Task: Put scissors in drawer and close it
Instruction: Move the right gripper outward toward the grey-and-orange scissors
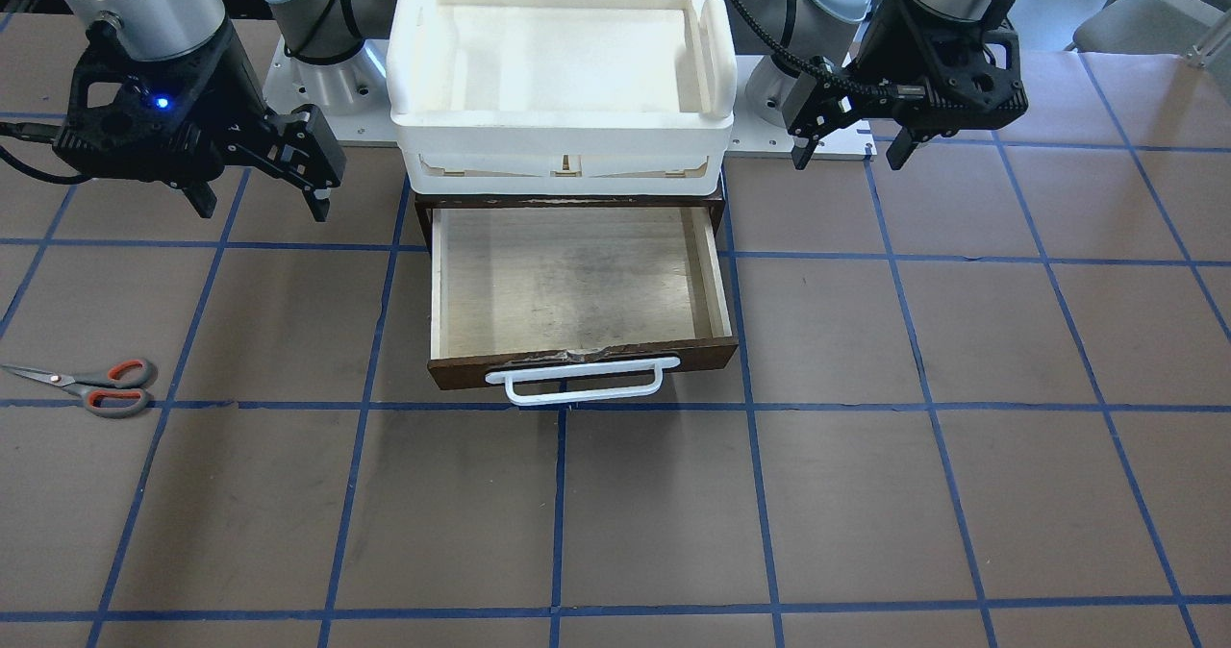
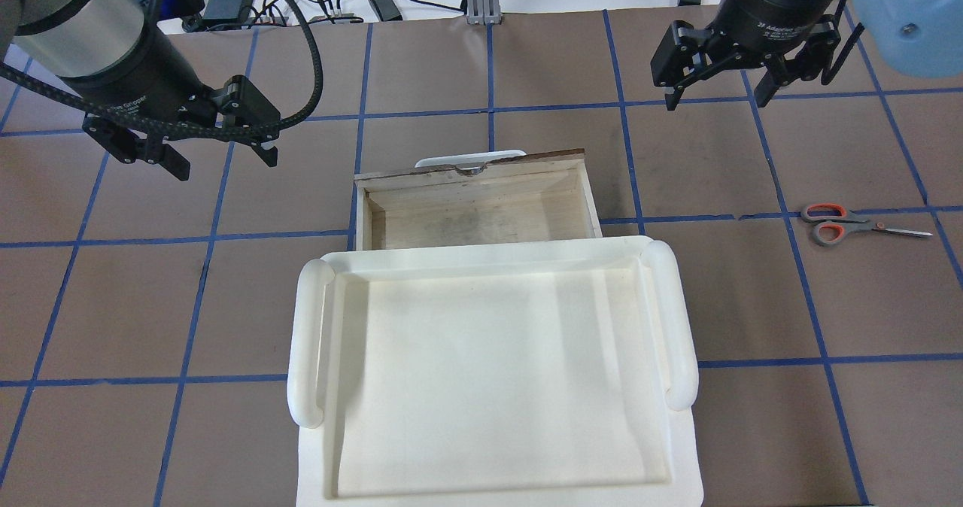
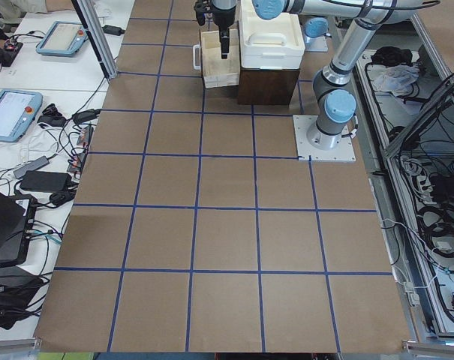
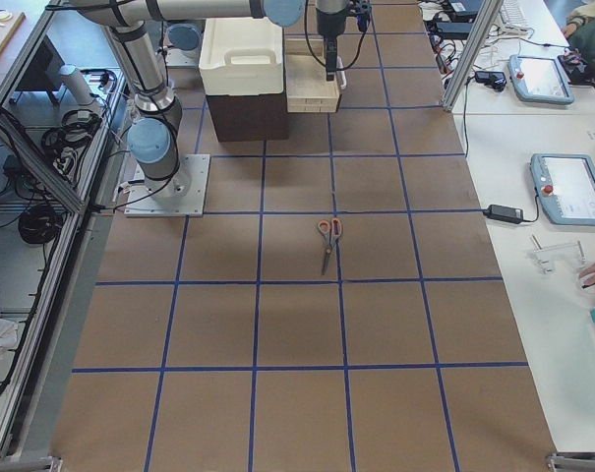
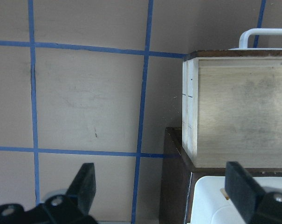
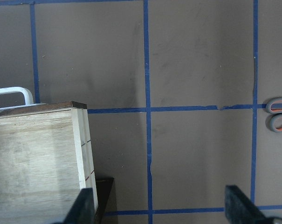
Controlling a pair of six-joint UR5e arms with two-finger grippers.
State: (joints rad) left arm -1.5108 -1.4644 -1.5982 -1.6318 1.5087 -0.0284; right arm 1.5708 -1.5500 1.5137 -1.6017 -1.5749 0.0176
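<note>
Front view: your scissors [image 1: 91,386] lie on the table [image 1: 962,494], well apart from the open drawer [image 1: 577,287]. Overhead: right gripper [image 2: 716,103] and left gripper [image 2: 226,167] hover spread, holding nothing. Pickup is not yet begun; next, I'd judge, you lower the right gripper over the scissors.

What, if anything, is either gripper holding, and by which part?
Nothing. Both the left gripper and right gripper hang open and empty; the scissors lie on the table.
</note>
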